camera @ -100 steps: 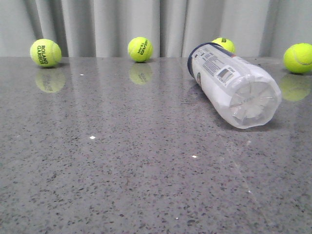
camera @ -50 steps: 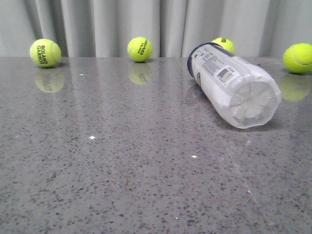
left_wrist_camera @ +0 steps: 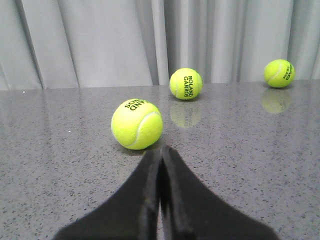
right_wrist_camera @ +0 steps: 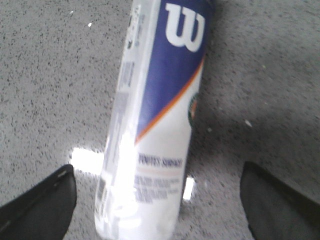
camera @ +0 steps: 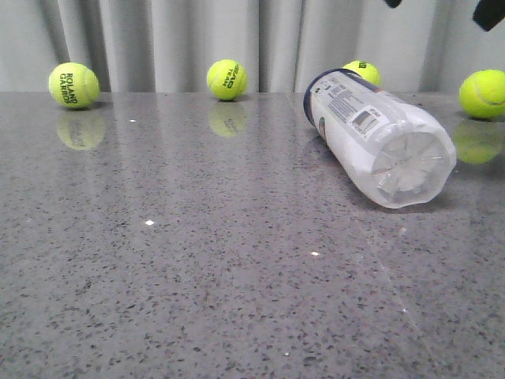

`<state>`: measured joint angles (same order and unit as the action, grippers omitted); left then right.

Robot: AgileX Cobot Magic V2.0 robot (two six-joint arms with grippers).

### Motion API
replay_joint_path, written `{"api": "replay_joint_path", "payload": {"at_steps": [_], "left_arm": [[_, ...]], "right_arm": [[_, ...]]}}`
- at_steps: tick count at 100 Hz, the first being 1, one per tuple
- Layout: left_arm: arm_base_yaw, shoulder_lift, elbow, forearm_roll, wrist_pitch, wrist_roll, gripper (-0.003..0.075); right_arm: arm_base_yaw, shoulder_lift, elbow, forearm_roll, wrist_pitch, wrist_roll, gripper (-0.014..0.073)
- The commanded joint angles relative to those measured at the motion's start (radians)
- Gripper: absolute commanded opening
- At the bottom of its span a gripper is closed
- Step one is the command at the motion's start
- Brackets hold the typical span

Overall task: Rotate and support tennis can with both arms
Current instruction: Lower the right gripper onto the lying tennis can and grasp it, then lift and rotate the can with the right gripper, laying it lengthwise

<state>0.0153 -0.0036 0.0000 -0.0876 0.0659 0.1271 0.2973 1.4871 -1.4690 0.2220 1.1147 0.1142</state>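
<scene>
The tennis can (camera: 379, 134) lies on its side on the grey table at the right. Its clear bottom end faces the camera and its dark blue rim points toward the curtain. In the right wrist view the can (right_wrist_camera: 160, 115) shows its navy patch, orange stripe and white label. My right gripper (right_wrist_camera: 160, 200) is open above the can with one finger on each side, not touching it. Its fingertips (camera: 489, 14) show at the top right edge of the front view. My left gripper (left_wrist_camera: 161, 150) is shut and empty, low over the table, just in front of a yellow ball (left_wrist_camera: 136, 123).
Several yellow tennis balls stand along the curtain at the back: far left (camera: 74, 85), middle (camera: 227, 79), behind the can (camera: 361, 73) and far right (camera: 483, 93). The left wrist view shows two more balls farther off (left_wrist_camera: 186, 83), (left_wrist_camera: 279, 73).
My right gripper's black fingertips have come into the top right of the front view. The can and the balls have not moved.
</scene>
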Motion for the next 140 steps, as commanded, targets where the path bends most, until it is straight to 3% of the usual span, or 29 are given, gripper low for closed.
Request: {"api": "replay_joint_path", "payload": {"at_steps": [1, 34, 73, 80, 97, 107, 124, 140], "left_arm": [[-0.002, -0.033, 0.045, -0.002, -0.076, -0.005, -0.002], [-0.002, -0.033, 0.045, -0.002, -0.076, -0.005, -0.002], [-0.002, -0.033, 0.045, -0.002, -0.076, -0.005, -0.002], [-0.002, -0.033, 0.045, -0.002, -0.076, -0.005, -0.002], [-0.002, -0.033, 0.045, -0.002, -0.076, -0.005, -0.002], [-0.002, -0.033, 0.045, -0.002, -0.076, -0.005, -0.002], [-0.002, -0.033, 0.045, -0.002, -0.076, -0.005, -0.002], [-0.002, -0.033, 0.045, -0.002, -0.076, -0.005, -0.002]], "right_arm": [[0.008, 0.044, -0.094, 0.017, -0.005, 0.02, 0.0653], [0.011, 0.285, -0.256, 0.043, 0.052, 0.04, 0.0653], [0.011, 0.393, -0.266, 0.053, 0.051, 0.04, 0.065], [0.011, 0.397, -0.266, 0.053, 0.051, 0.04, 0.0609], [0.011, 0.397, -0.274, 0.053, 0.053, 0.04, 0.0376], [0.011, 0.396, -0.284, 0.053, 0.056, 0.035, 0.0288], [0.023, 0.396, -0.363, 0.053, 0.121, -0.037, 0.0246], [0.078, 0.396, -0.471, 0.052, 0.137, -0.31, 0.0246]]}}
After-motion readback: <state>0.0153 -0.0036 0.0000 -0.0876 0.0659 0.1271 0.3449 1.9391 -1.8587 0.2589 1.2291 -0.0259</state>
